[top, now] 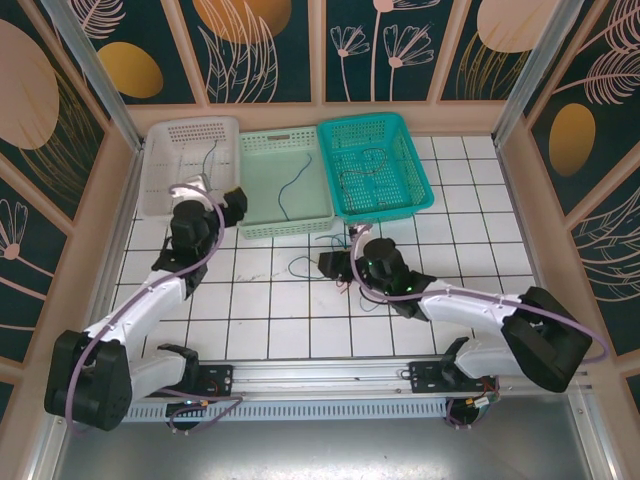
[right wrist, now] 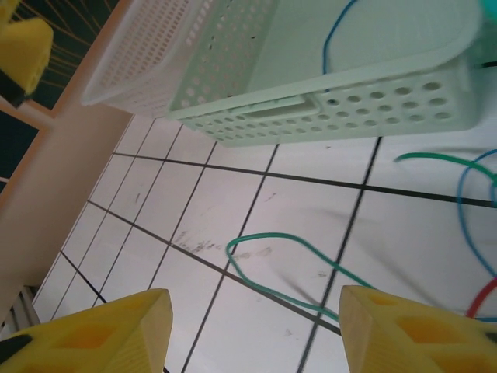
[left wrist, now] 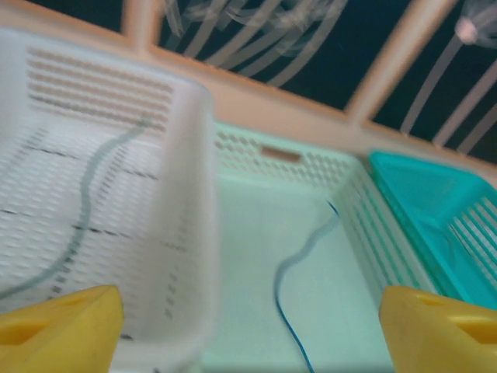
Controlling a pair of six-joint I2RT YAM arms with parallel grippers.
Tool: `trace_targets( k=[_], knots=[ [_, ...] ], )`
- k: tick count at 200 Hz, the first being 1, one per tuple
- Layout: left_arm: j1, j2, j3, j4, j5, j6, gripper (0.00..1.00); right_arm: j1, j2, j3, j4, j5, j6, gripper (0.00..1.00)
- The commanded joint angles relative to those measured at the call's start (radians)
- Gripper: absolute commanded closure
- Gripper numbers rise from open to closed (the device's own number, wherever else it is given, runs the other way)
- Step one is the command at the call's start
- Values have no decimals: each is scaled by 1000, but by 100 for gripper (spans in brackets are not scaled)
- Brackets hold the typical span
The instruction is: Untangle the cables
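My left gripper [left wrist: 248, 326] hangs open, empty, by the far-left white basket [left wrist: 182, 194]; my right gripper [right wrist: 256, 334], open too, hovers over the green cable [right wrist: 231, 250] on the tiles [right wrist: 225, 198]. Closing might snag its blue neighbour [right wrist: 460, 194] (retangling both).

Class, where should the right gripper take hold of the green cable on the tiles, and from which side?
Green cable: grip its loop end, lying flat on bare tile, apart from the blue cable and red cable. Best come from above, right gripper straddling one strand.
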Motion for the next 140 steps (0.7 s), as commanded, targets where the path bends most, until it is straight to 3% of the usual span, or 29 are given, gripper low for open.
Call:
trace_targets(
  k=[1, 26, 54, 140],
  knots=[
    [-48, 18, -19, -6, 126, 10, 19, -37, -47, -14, -107, -39, -28, 47],
    [-138, 86, -42, 15, 178, -16, 23, -75, -78, -39, -134, -42, -26, 51],
    [-212, 158, -68, 48, 212, -40, 24, -109, -66, -51, -217, 14, -5, 48],
    [-319, 278, -100, 87, 331, -62, 30, -195, -65, -110, -243, 47, 51, 40]
  ],
)
